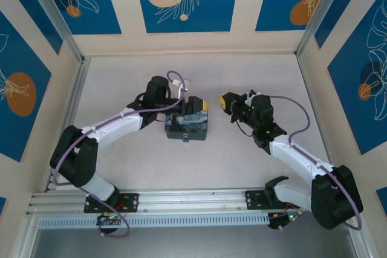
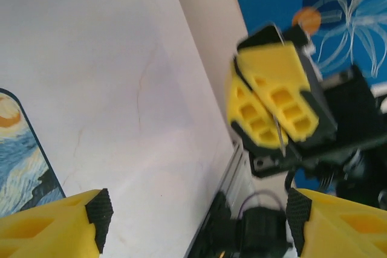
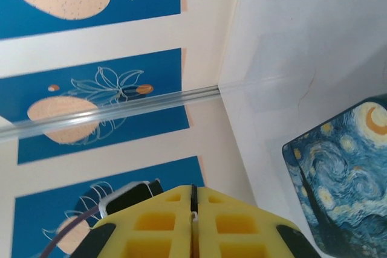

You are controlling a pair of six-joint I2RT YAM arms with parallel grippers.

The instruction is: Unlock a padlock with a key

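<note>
Pale matte table, faint scuffs on top. One rect. box w/ swirling blue-yellow night-sky print lies flat approx. mid-table, a bit left of centre.

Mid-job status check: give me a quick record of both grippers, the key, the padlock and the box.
left gripper: open, at the box far edge
right gripper: shut on the key, right of the box
key: thin sliver poking from the right gripper's tip
padlock: small bluish piece at the box's near edge, untouched
</note>
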